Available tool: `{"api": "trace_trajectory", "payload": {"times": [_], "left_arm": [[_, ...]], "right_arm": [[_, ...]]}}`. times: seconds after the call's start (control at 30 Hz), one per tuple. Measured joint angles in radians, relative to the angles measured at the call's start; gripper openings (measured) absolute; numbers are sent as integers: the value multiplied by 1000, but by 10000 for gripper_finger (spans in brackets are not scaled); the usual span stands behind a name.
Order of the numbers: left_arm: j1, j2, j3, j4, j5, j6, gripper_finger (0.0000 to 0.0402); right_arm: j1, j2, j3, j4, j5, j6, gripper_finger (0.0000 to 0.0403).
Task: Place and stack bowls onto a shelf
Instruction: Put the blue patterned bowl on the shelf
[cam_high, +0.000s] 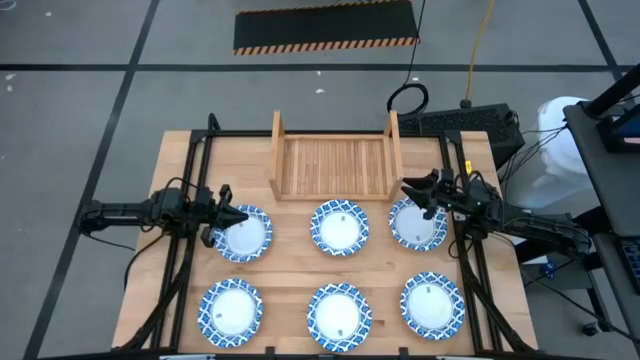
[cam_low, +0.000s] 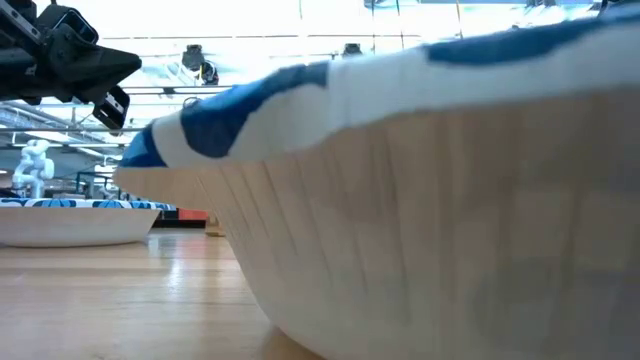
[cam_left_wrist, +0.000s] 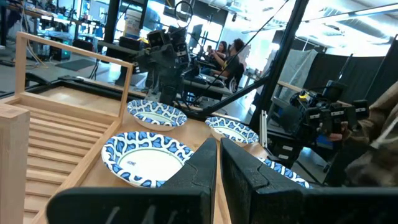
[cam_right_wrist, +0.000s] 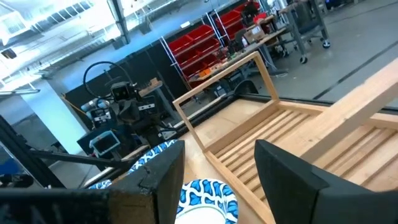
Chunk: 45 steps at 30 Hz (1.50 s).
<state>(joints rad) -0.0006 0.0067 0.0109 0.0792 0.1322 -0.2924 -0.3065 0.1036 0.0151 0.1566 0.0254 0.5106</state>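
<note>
Wooden table carries six bowls in two rows, shelf bare at twelve o'clock; left hand, nearly clenched and empty, and released right hand each hover over a back-row bowl, so grasping comes next.

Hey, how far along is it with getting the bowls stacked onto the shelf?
Nothing looks done yet: the shelf is bare, and all six bowls sit on the table in two rows of three. In hand: the left gripper, fingers nearly together and empty, is over the back-left bowl, and the right gripper, open, is over the back-right bowl. Left: every bowl must be placed and stacked.
</note>
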Motion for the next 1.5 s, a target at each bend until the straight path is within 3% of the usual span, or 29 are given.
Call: {"api": "trace_trajectory", "payload": {"times": [0.37,0.77,1.13,1.37,1.5], "left_arm": [[0,0,0,0,0,0,26],[0,0,0,5,-1,-6,26],[0,0,0,166,-3,-109,26],[0,0,0,150,-3,-102,26],[0,0,0,150,-3,-69,9]], "right_arm": [[0,0,0,3,-1,0,187],[0,0,0,118,0,-27,187],[0,0,0,124,4,-60,187],[0,0,0,134,4,-60,187],[0,0,0,164,-2,-86,164]]}}
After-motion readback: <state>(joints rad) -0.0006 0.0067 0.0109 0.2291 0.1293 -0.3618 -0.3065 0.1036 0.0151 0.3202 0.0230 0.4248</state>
